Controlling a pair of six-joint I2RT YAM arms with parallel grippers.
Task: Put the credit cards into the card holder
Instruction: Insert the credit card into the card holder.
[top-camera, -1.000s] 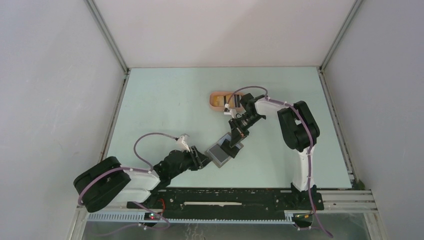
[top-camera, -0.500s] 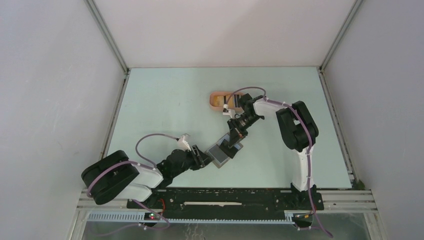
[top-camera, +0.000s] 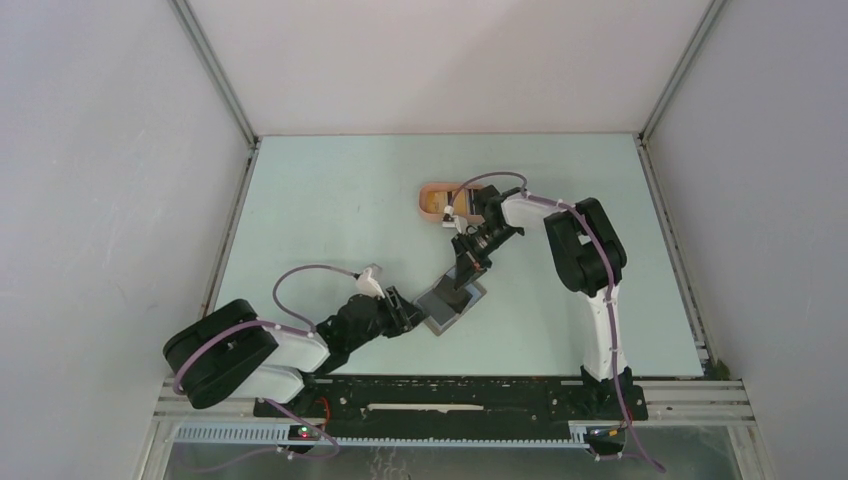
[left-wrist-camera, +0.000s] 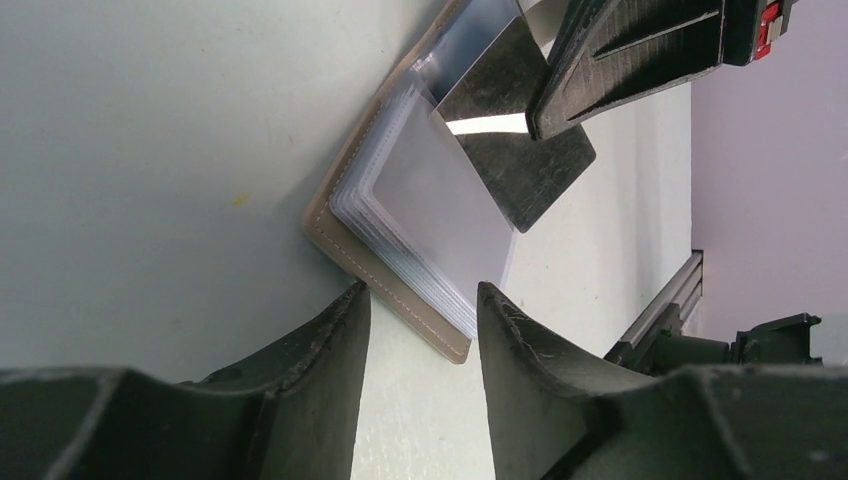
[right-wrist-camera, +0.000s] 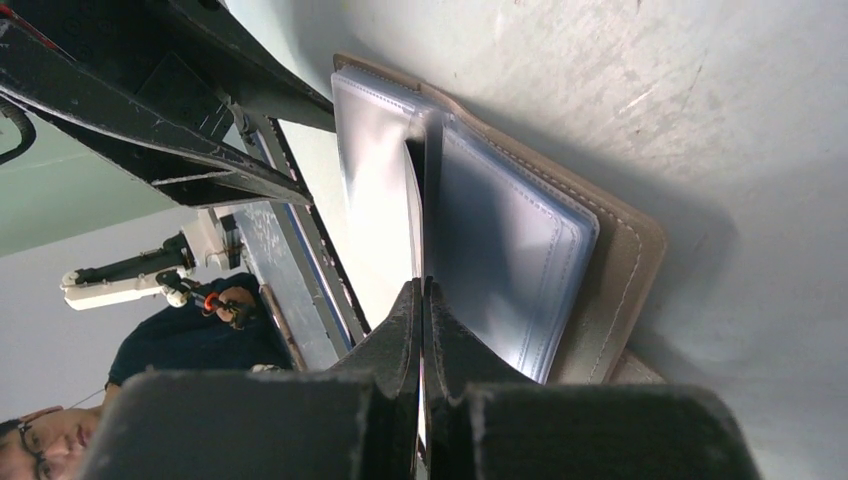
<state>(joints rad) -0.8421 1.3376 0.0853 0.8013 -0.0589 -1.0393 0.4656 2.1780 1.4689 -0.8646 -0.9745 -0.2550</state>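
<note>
On the pale green table (top-camera: 330, 220), near its front middle, lies the card holder (top-camera: 446, 305), a flat grey folding wallet with a stitched edge, opened so that its clear plastic sleeves face up. The right claw (right-wrist-camera: 421, 300) is closed tight on a thin dark grey card (left-wrist-camera: 510, 165) with a shiny band across it. It holds the card by the upper part, and the card stands tilted. The low edge of the card meets the sleeves at the gap between two of them; how deep it sits I cannot tell. The left claw (left-wrist-camera: 422, 297) is about half open, with its two black fingers at the near edge of the wallet and nothing clamped between them. Whether the tips touch the leather I cannot tell. Further back, well apart from the wallet, stands a salmon-pink oval tray (top-camera: 421, 200) with an orange-yellow card (top-camera: 436, 204) inside
</note>
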